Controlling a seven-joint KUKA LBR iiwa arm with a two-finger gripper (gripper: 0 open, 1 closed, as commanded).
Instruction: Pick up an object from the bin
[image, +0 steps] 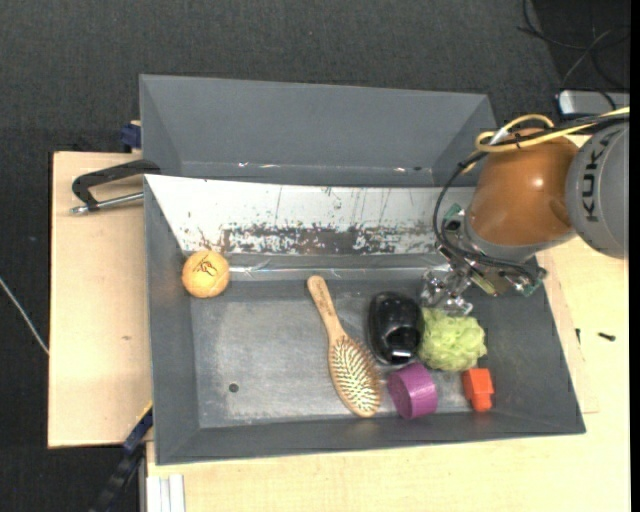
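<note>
**Camera view: tool over the fluffy green ball at the bin's right end**

You see the arm (605, 200) come in from the right, with its orange cover (520, 195) above the bin's right rear corner. The tool (448, 297) hangs below that cover, and its tip meets the rear edge of a yellow-green fluffy ball (453, 340) in this view. You cannot tell whether the tool is spread or pressed together, nor whether it touches the ball. Nothing is visibly held.

The fluffy ball lies on the floor of the grey bin (260, 360), towards its right end. A black computer mouse (393, 325) lies just beside it on the left, touching or nearly so. In front of those two you find a purple cylinder (413, 390) lying on its side. A small orange block (479, 388) sits to its right, just in front of the fluffy ball. A wooden hairbrush (345, 350) lies left of the mouse, bristle head towards the front wall and handle angled back and to the left. Well apart from all of these, a yellow-orange ball (205, 273) rests in the left rear corner.
</note>
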